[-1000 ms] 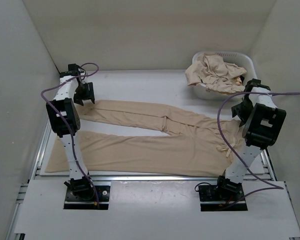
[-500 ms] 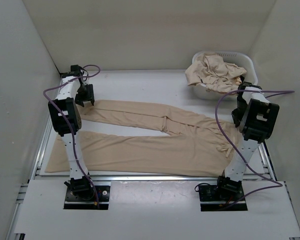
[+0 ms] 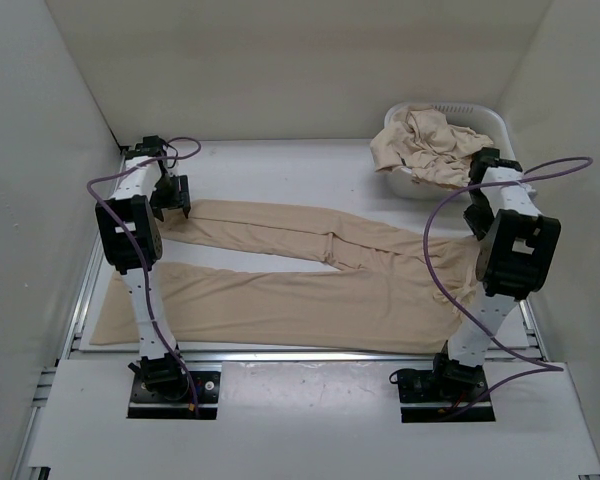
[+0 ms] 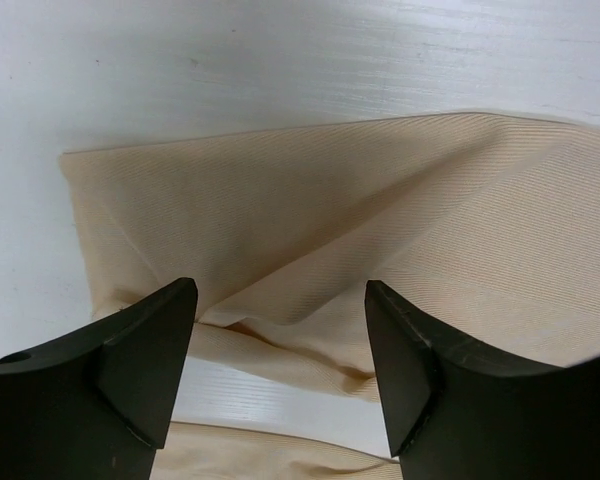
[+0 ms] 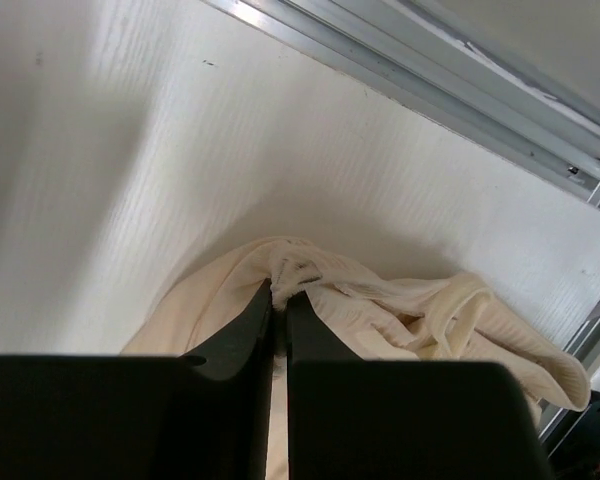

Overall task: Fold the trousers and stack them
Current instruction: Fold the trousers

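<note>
Trousers (image 3: 310, 300) look limp, light — right gripper (image 5: 278, 292) pinches waistband at frame right, left gripper (image 4: 280, 290) spread over upper-left cuff.

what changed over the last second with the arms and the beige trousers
The right gripper closed, pinching the waist of the spread light beige cloth trousers, with its arm shifting slightly. The left gripper stayed open over the far leg's cuff. The trousers' waist rose a little, and the white plastic laundry basket did not move.
</note>
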